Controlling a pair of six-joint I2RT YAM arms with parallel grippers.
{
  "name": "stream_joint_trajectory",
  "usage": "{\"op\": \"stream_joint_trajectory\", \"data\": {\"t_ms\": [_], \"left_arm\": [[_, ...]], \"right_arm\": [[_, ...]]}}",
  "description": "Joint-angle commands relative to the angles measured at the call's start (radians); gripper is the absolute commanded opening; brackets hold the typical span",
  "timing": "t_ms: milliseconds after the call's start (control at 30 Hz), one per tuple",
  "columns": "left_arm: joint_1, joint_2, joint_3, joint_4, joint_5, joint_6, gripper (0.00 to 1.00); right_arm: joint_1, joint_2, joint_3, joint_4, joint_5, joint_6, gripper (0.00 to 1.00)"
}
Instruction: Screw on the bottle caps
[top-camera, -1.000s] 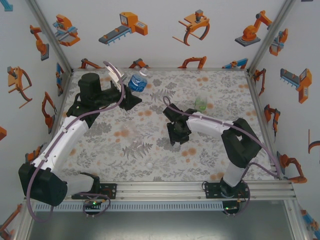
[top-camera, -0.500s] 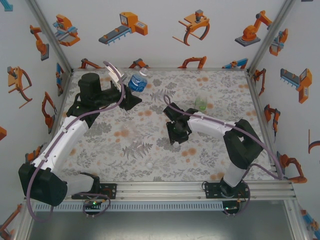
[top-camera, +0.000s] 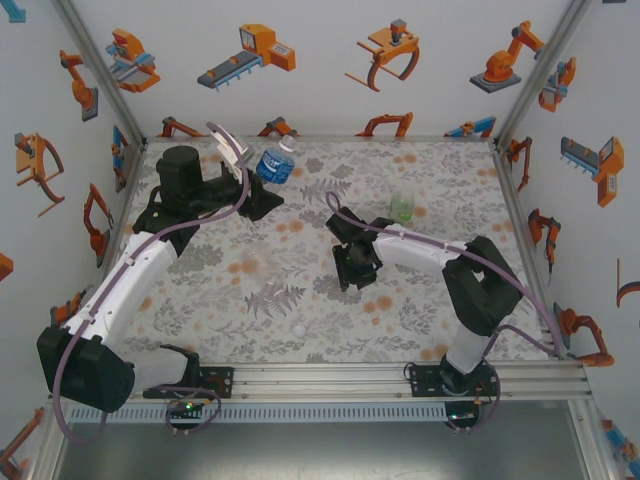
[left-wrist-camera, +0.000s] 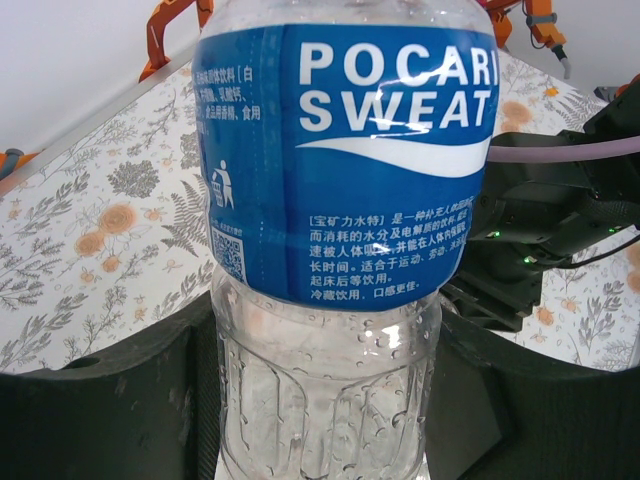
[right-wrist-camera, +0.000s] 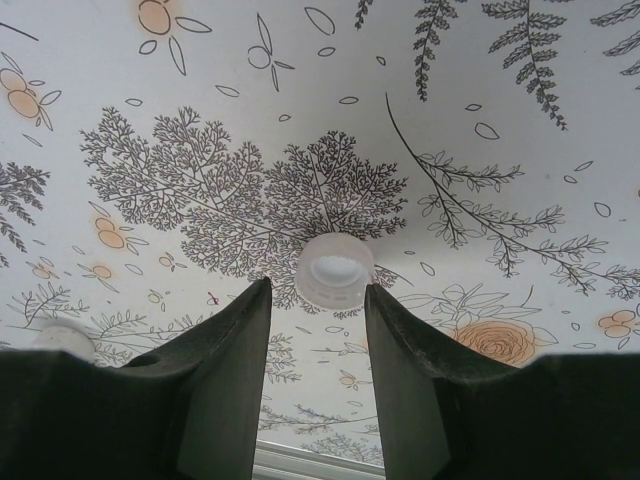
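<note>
The right gripper (right-wrist-camera: 317, 290) hangs low over the table (right-wrist-camera: 200, 100) near its centre, jaws a narrow way apart. A white bottle cap (right-wrist-camera: 334, 270) lies open side up at 12 o'clock from the fingertips, just between them. It touches the 3 o'clock finger and sits a sliver clear of the other. The left gripper (left-wrist-camera: 325, 420) clamps the blue-label bottle (left-wrist-camera: 345, 150) low on its body, at the table's 11 o'clock.

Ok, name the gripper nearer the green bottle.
Right. The right gripper sits left of the green bottle, toward the bases; the left gripper, gripping the blue-label bottle, is farther left.
</note>
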Motion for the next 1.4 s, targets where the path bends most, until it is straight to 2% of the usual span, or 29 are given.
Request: {"op": "stream_joint_trajectory", "data": {"t_ms": [0,400,600,767,933,1033,1100,1300,1367], "left_arm": [[0.010,-0.011,0.003,-0.004,0.020,0.017,0.00],[0.008,-0.010,0.003,-0.004,0.020,0.017,0.00],[0.009,-0.008,0.003,-0.005,0.019,0.016,0.00],[0.008,-0.006,0.003,-0.005,0.020,0.015,0.00],[0.010,0.001,0.003,0.001,0.026,0.011,0.00],[0.011,0.001,0.001,-0.001,0.025,0.011,0.00],[0.011,-0.001,0.001,-0.003,0.021,0.014,0.00],[0.011,0.001,0.001,-0.001,0.020,0.014,0.00],[0.012,0.003,0.001,0.000,0.020,0.012,0.00]], "right_arm": [[-0.004,0.016,-0.014,-0.001,0.006,0.009,0.42],[-0.005,0.030,-0.037,0.030,0.000,0.016,0.41],[-0.009,0.027,-0.067,0.088,-0.031,0.034,0.32],[-0.062,-0.041,-0.167,0.256,-0.180,0.087,0.22],[-0.145,-0.093,-0.318,0.580,-0.442,0.190,0.22],[-0.192,-0.086,-0.406,0.705,-0.511,0.240,0.25],[-0.216,-0.089,-0.447,0.699,-0.497,0.237,0.30],[-0.247,-0.153,-0.504,0.505,-0.337,0.170,0.37],[-0.247,-0.183,-0.501,0.445,-0.292,0.157,0.42]]}}
